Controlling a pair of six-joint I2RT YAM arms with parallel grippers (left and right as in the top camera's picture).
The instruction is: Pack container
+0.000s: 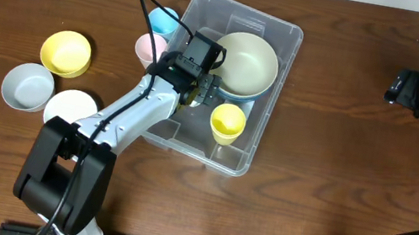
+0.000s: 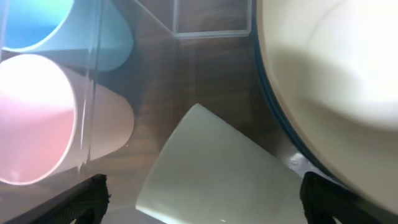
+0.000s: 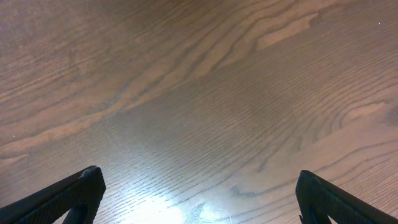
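Note:
The clear container [image 1: 274, 103] stands mid-table. Inside it are a cream bowl [image 1: 246, 62] stacked on a blue one and an upright yellow cup [image 1: 227, 122]. My left gripper [image 1: 203, 93] reaches down into the container beside the bowls. In the left wrist view it [image 2: 204, 183] is open, with a pale cup [image 2: 211, 168] lying between the spread fingers and touching neither. The cream bowl [image 2: 336, 68] fills the right of that view. My right gripper [image 1: 406, 86] hovers far right, open [image 3: 199, 177] over bare wood.
A blue cup [image 1: 162, 20] and a pink cup [image 1: 150, 46] stand just outside the container's left wall. A yellow bowl [image 1: 66, 53], a grey bowl [image 1: 28, 86] and a white bowl [image 1: 70, 107] sit at the left of the table.

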